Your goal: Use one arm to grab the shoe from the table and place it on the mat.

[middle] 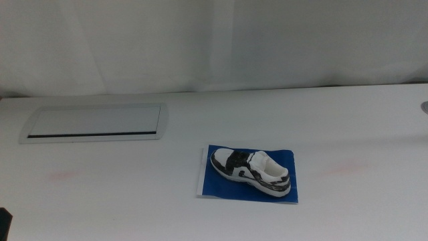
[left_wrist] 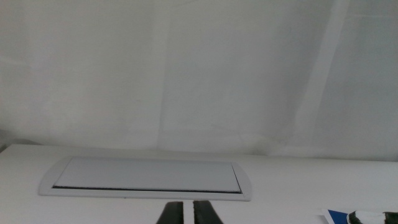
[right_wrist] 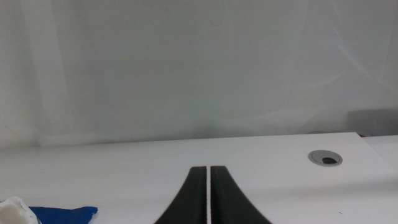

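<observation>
The white sneaker with black panels [middle: 252, 172] lies on the dark-blue mat [middle: 210, 182] right of the table's middle, toe to the left, free of any gripper. A corner of the mat [left_wrist: 336, 216] shows in the left wrist view. The right wrist view shows a white bit of the shoe [right_wrist: 15, 211] and the mat's edge [right_wrist: 65, 213]. My left gripper [left_wrist: 186, 213] is far from the shoe with a narrow gap between its jaws, and only a dark bit of it [middle: 4, 224] shows at the middle view's bottom left. My right gripper [right_wrist: 207, 168] is shut, empty and out of the middle view.
A pale grey inset panel [middle: 93, 122] lies in the white table [middle: 334, 134] at the back left and also shows in the left wrist view [left_wrist: 146, 176]. A round grey grommet [right_wrist: 325, 158] sits near the table's right edge. A white curtain hangs behind.
</observation>
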Tool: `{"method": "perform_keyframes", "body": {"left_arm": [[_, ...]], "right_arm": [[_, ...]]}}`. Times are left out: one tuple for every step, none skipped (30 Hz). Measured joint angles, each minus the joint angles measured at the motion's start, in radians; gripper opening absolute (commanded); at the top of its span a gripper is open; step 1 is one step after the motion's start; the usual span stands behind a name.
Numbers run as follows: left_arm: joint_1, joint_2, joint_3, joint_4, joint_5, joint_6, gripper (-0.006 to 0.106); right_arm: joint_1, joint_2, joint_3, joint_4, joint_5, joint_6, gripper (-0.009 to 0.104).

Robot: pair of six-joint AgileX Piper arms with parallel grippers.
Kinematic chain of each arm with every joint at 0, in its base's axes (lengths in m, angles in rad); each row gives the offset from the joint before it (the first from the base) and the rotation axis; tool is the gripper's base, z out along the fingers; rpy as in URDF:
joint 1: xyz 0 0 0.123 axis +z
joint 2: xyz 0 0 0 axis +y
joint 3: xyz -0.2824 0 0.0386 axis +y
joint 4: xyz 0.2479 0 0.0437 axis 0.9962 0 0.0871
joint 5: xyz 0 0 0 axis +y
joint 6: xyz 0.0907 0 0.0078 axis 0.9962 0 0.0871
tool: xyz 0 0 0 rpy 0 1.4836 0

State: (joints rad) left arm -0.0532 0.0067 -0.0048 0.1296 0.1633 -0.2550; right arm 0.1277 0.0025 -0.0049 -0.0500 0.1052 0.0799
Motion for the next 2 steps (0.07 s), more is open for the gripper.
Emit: {"method": "perform_keyframes", "body": {"left_arm": [[0.000,0.000,0.000,0.000,0.000,0.002,-0.003],[0.000,0.000,0.000,0.000,0.000,0.002,-0.003]], "right_arm": [[0.000,0.000,0.000,0.000,0.000,0.000,-0.003],[0.000,0.000,0.000,0.000,0.000,0.002,-0.003]]}}
